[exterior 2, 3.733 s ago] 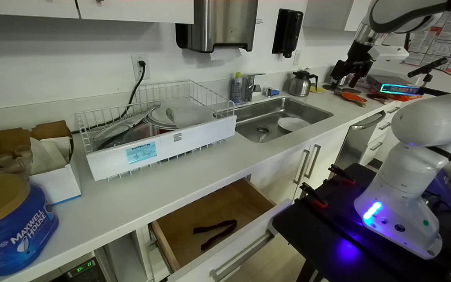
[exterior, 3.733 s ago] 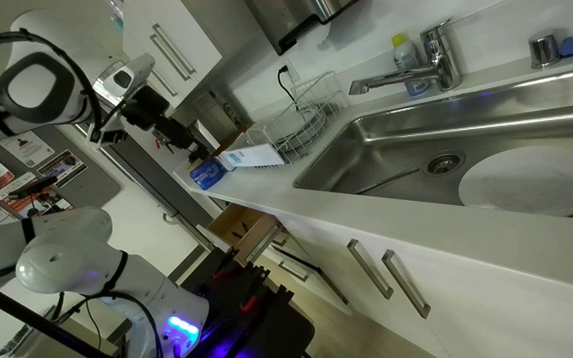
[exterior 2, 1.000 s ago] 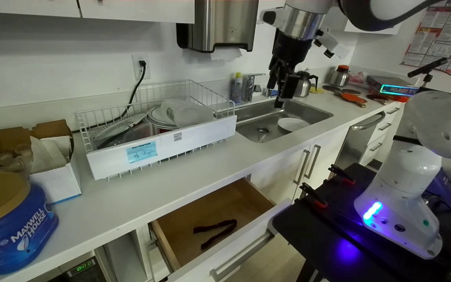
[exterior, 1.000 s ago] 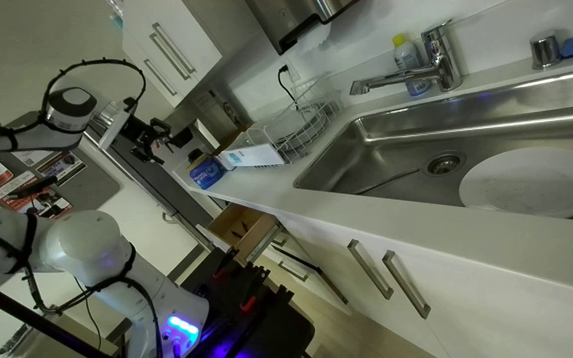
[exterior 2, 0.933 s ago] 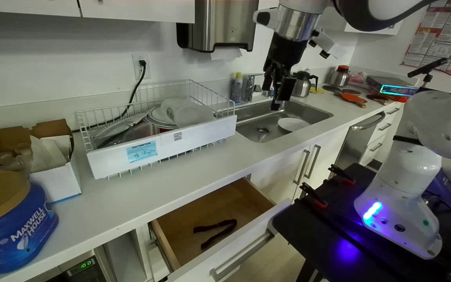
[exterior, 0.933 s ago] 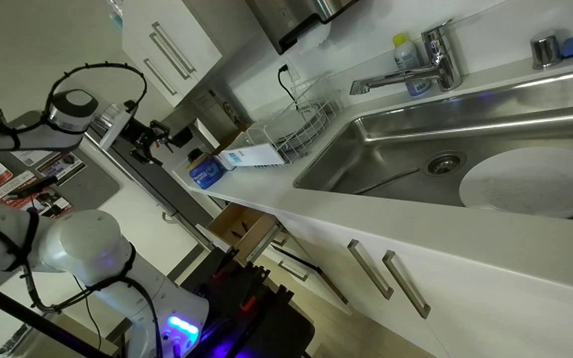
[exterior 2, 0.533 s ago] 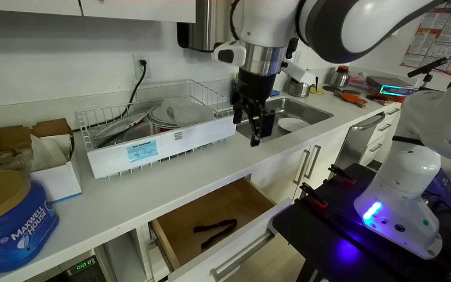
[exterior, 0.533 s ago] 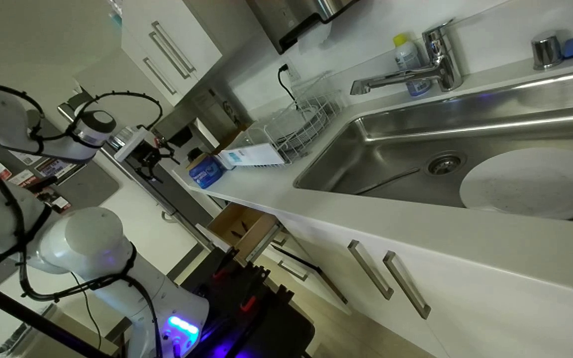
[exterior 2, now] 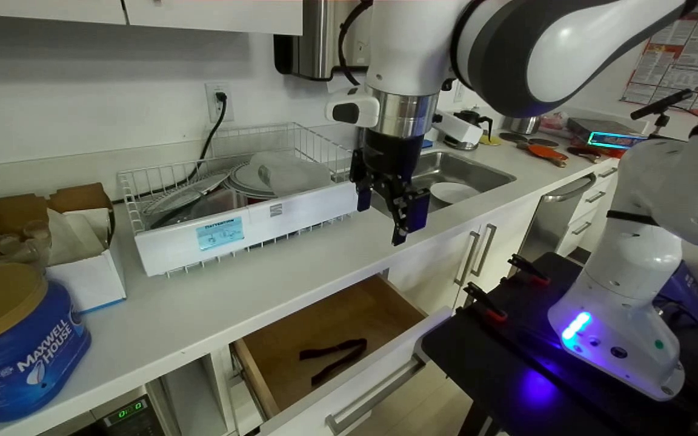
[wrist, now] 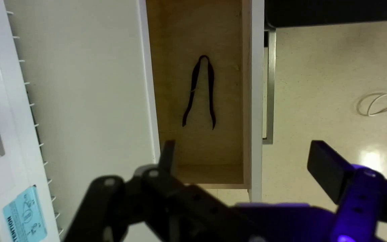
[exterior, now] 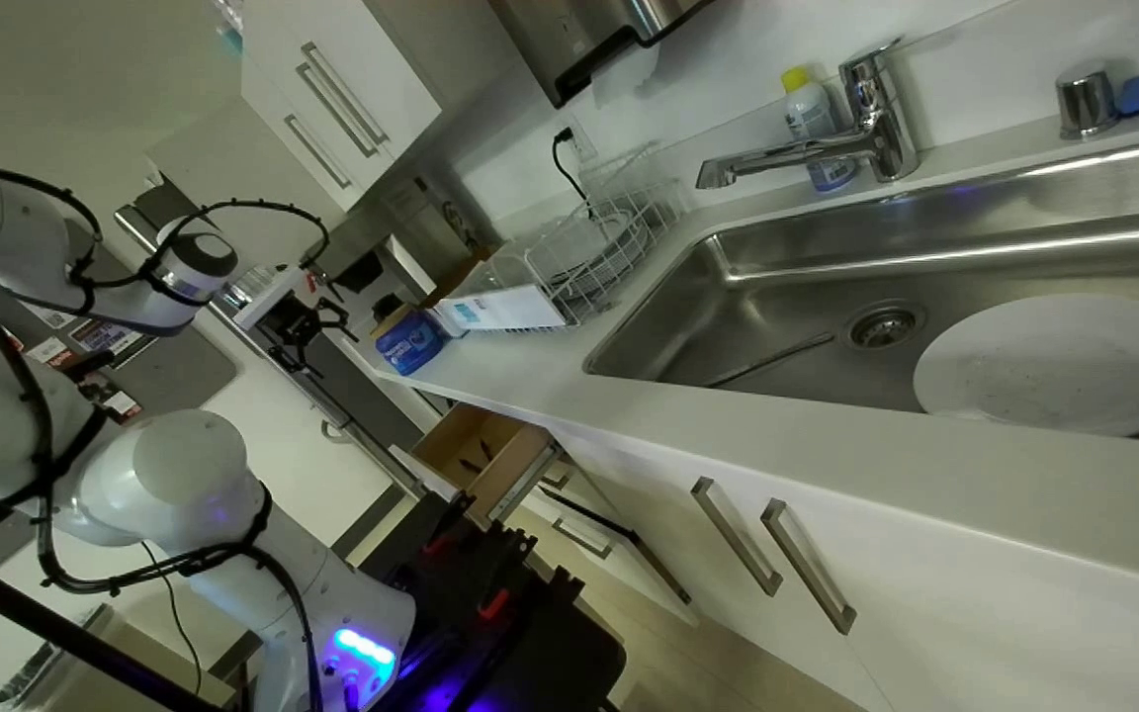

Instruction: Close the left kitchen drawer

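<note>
White front [exterior 2: 352, 389] and slim bar handle [exterior 2: 376, 394] of the left kitchen drawer [exterior 2: 349, 306], which stands pulled out beneath the tabletop [exterior 2: 216, 304] and below the level of the dish rack [exterior 2: 300, 212]. My tool [wrist: 243, 149], its fingers [wrist: 329, 172] spread wide and holding nothing, hangs higher than the drawer and apart from it. In the wrist view one finger appears on the floor [wrist: 317, 77] side of the front, its partner toward the tabletop; lowered so, I judge, they would straddle the front rather than push it. The closing itself seems not yet begun, and the step in hand is the approach. To do it well, I should bring the fingers together, shift outward until the whole tool clears the front, and only then descend. Contact is best made near the middle of the front, so that the metal runner [exterior: 528, 485] is not skewed. I should push straight in, below the tabletop's lip, easing off as the front comes flush. Care is needed at the black stand [exterior 2: 488, 358], which appears to crowd one end of the handle; the dark strap [wrist: 211, 94] inside should not hinder the slide.
</note>
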Action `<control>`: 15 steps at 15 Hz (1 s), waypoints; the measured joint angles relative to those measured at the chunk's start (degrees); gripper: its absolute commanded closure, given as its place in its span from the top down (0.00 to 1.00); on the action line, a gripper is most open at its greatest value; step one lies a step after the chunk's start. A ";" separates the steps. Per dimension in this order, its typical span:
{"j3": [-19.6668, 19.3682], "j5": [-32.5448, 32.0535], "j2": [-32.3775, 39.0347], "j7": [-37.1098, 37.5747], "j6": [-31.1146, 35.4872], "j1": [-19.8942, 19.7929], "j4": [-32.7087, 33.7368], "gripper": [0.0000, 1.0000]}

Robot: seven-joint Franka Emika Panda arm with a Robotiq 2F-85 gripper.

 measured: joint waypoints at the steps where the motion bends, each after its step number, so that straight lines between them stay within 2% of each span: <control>1: 0.06 0.00 0.13 -0.87 0.06 0.11 -0.01 1.00; 4: 0.74 0.10 2.21 -6.48 2.68 1.83 -0.67 1.00; 10: 5.42 0.00 12.77 -14.13 14.57 7.64 -4.30 1.00; 12: 6.51 -0.33 15.60 -15.54 14.90 8.53 -4.55 1.00; 15: 6.22 -0.33 15.88 -15.53 14.90 8.25 -4.17 1.00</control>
